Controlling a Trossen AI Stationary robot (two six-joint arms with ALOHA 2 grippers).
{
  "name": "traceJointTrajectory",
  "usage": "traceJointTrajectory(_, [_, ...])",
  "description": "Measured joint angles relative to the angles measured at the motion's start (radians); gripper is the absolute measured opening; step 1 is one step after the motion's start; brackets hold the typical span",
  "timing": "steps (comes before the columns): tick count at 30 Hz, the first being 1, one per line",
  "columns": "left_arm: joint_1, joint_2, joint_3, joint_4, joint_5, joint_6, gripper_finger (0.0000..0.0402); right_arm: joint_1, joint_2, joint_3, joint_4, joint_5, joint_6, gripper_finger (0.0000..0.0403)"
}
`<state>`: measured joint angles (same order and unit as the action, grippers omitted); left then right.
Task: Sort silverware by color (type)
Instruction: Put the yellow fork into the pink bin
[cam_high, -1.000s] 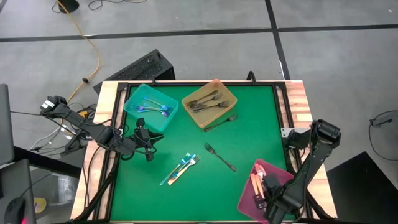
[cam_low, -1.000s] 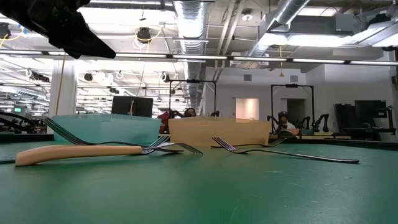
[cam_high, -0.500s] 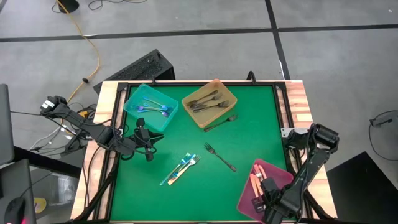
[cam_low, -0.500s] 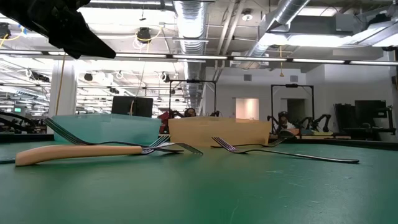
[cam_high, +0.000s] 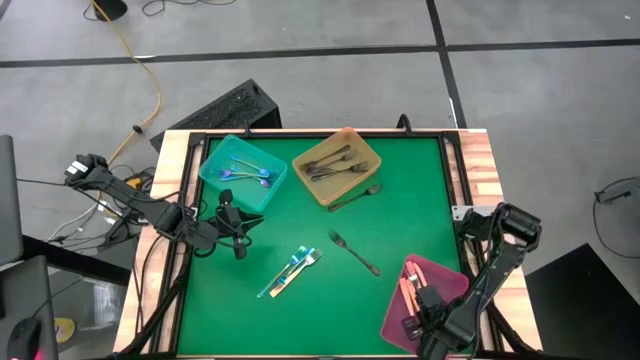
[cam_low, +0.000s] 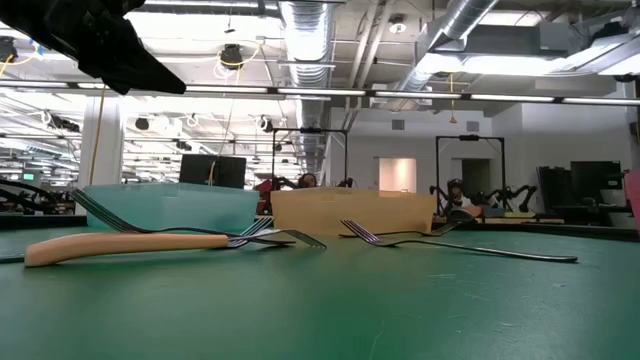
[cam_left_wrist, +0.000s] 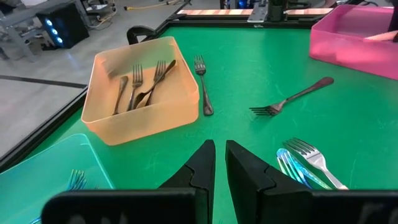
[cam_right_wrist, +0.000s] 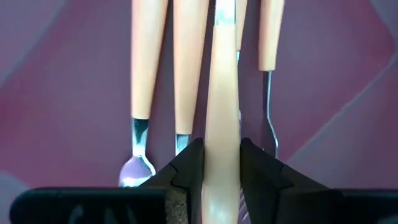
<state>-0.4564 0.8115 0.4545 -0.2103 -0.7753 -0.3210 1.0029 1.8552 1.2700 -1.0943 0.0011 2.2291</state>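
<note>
With the right gripper (cam_right_wrist: 216, 163) still closed on a cream-handled utensil (cam_right_wrist: 222, 112) low inside the pink tray (cam_high: 400, 310), early lifting may drag the piece out, undoing its placement.

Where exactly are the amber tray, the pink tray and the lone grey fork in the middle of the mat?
amber tray (cam_high: 370, 150), high view, its right rim
pink tray (cam_high: 398, 318), high view, its bare floor
grey fork (cam_high: 354, 252), high view, mid-handle
</note>
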Motion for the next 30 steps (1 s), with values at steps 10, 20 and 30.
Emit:
traceJointTrajectory(10, [0.000, 0.000, 0.000, -0.001, -0.016, 0.001, 0.0025, -0.009, 0.060, 0.003, 0.045, -0.060, -0.065, 0.0114])
traceJointTrajectory(20, [0.000, 0.000, 0.000, 0.000, -0.023, -0.002, 0.0025, -0.011, 0.065, -0.001, 0.061, -0.063, -0.088, 0.0114])
traceJointTrajectory(30, [0.000, 0.000, 0.000, 0.000, -0.023, -0.003, 0.0025, -0.011, 0.065, -0.001, 0.058, -0.055, -0.095, 0.0158])
